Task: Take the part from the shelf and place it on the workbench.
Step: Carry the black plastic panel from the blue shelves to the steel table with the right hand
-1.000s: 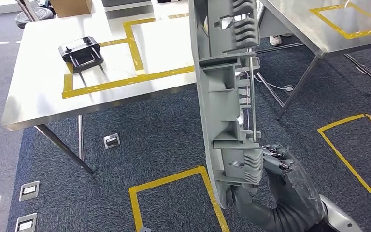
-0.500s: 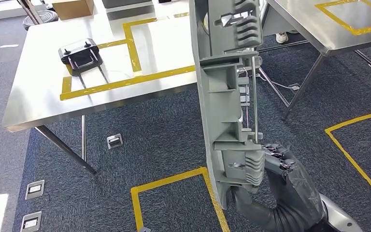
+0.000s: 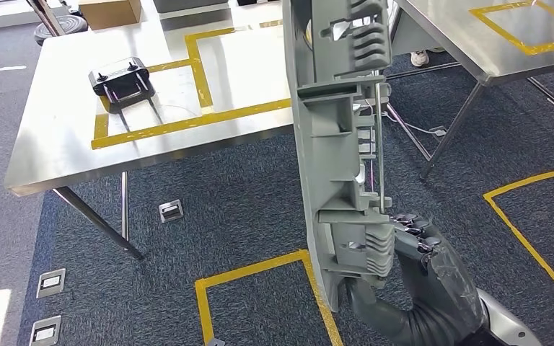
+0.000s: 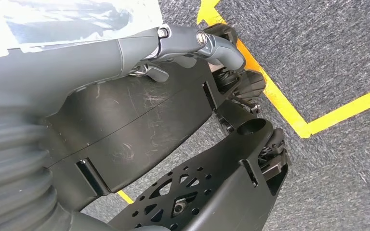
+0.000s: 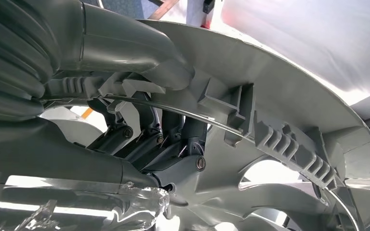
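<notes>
The right hand [image 3: 422,249] grips the lower end of the long grey plastic part [image 3: 339,144] and holds it nearly upright above the carpeted floor [image 3: 216,202] — thumb on one face, dark fingers [image 5: 139,132] curled in among the ribs behind a thin metal rod [image 3: 379,144]. The part stands in the air in front of the steel tabletop [image 3: 58,130] (yellow tape outlines on it), where a black controller [image 3: 121,81] lies. The left hand [image 4: 192,43] hangs over yellow floor tape — whether its fingers are spread or closed cannot be told.
</notes>
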You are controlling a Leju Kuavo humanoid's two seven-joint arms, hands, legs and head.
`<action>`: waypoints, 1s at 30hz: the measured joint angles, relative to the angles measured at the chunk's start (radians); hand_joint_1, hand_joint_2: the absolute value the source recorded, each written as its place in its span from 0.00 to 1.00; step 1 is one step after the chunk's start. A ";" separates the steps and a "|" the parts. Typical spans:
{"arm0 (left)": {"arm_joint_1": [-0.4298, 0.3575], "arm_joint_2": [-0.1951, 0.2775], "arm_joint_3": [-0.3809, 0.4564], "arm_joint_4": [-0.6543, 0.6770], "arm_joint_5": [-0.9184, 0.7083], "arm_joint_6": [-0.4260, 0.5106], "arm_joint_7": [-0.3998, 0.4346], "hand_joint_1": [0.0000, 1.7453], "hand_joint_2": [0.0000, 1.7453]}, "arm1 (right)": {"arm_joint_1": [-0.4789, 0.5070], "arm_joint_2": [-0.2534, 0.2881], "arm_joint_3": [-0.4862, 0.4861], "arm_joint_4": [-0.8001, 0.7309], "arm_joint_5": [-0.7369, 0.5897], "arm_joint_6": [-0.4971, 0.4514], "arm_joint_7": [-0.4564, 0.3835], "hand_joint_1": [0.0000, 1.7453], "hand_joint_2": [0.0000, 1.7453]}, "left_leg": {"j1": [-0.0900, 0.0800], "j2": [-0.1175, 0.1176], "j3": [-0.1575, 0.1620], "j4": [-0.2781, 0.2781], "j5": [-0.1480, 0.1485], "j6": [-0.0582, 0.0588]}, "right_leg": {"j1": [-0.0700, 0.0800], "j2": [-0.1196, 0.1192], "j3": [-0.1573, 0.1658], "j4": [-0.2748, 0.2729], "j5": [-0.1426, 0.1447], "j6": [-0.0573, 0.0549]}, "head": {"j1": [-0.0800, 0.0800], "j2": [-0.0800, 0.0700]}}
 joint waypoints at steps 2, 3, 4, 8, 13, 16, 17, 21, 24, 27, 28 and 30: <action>0.000 0.000 0.000 0.000 0.000 0.000 0.000 0.00 1.00 | 0.000 0.000 0.000 0.000 0.000 0.000 0.000 1.00 1.00 | 0.000 0.000 0.000 0.000 0.000 0.000 | 0.000 0.000 0.000 0.000 0.000 0.000 | 0.000 0.000; 0.000 0.000 0.000 0.000 0.000 0.000 0.001 0.00 1.00 | 0.000 0.000 0.000 0.000 0.000 0.000 0.000 1.00 1.00 | 0.000 0.000 0.000 0.000 0.000 0.000 | 0.000 0.000 0.000 0.000 0.000 0.000 | 0.000 0.000; 0.000 0.000 0.000 0.000 0.000 0.000 0.001 0.00 1.00 | 0.000 0.000 0.000 0.000 0.000 0.000 0.000 1.00 1.00 | 0.000 0.000 0.000 0.000 0.000 0.000 | 0.000 0.000 0.000 -0.001 0.000 0.000 | 0.000 0.000; 0.000 0.000 0.000 0.000 0.000 0.000 0.001 0.00 1.00 | -0.002 0.000 0.000 0.001 0.000 0.000 0.000 1.00 1.00 | -0.001 0.000 0.000 0.001 -0.001 0.002 | -0.002 0.000 0.001 -0.004 0.002 0.003 | 0.000 0.000; 0.003 0.000 0.000 0.000 0.000 0.003 0.008 0.00 1.00 | -0.004 0.000 -0.001 0.001 -0.002 0.000 -0.002 1.00 1.00 | 0.015 0.009 0.047 -0.080 0.038 0.022 | -0.002 -0.006 -0.019 0.044 -0.028 0.020 | -0.001 0.000; 0.004 0.000 0.000 0.000 0.000 0.004 0.010 0.00 1.00 | -0.004 0.000 -0.001 0.001 -0.003 0.000 -0.003 1.00 1.00 | 0.027 0.011 0.053 -0.083 0.033 0.013 | -0.018 -0.007 -0.098 0.189 -0.078 0.041 | 0.004 0.000; 0.004 0.000 0.000 0.000 0.000 0.005 0.011 0.00 1.00 | -0.003 0.000 0.000 0.002 -0.004 0.000 -0.004 1.00 1.00 | 0.033 0.010 0.055 -0.079 0.027 0.004 | -0.026 -0.008 -0.104 0.193 -0.066 0.050 | 0.004 0.000; 0.003 0.003 0.000 0.000 0.001 0.005 0.012 0.00 1.00 | 0.000 0.000 0.000 0.003 -0.006 0.000 -0.005 1.00 1.00 | 0.059 0.005 0.045 -0.027 -0.020 -0.046 | -0.052 0.003 -0.025 0.025 0.017 0.083 | 0.021 0.000; 0.003 0.005 0.000 0.000 0.001 0.005 0.013 0.00 1.00 | 0.004 0.000 0.000 0.004 -0.008 0.000 -0.005 1.00 1.00 | 0.058 0.004 0.041 -0.014 -0.039 -0.066 | -0.051 0.009 -0.024 0.030 -0.007 0.041 | 0.018 0.000; 0.002 0.006 0.000 0.000 0.002 0.005 0.013 0.00 1.00 | 0.005 0.000 -0.001 0.006 -0.010 -0.001 -0.005 1.00 1.00 | 0.058 0.032 0.030 0.032 -0.064 -0.069 | -0.044 -0.002 -0.015 0.036 -0.021 0.016 | -0.004 0.000; 0.000 0.005 0.000 0.000 0.002 0.005 0.012 0.00 1.00 | 0.005 0.000 -0.002 0.006 -0.010 -0.001 -0.005 1.00 1.00 | 0.055 0.046 0.006 0.086 -0.086 -0.066 | -0.040 -0.006 -0.009 0.034 -0.025 0.010 | -0.011 0.000; -0.008 0.005 0.000 0.000 0.001 0.006 0.009 0.00 1.00 | 0.005 0.000 -0.002 0.006 -0.010 -0.001 -0.006 1.00 1.00 | 0.046 0.058 -0.069 0.228 -0.134 -0.056 | -0.030 -0.016 0.004 0.030 -0.032 0.001 | -0.019 0.000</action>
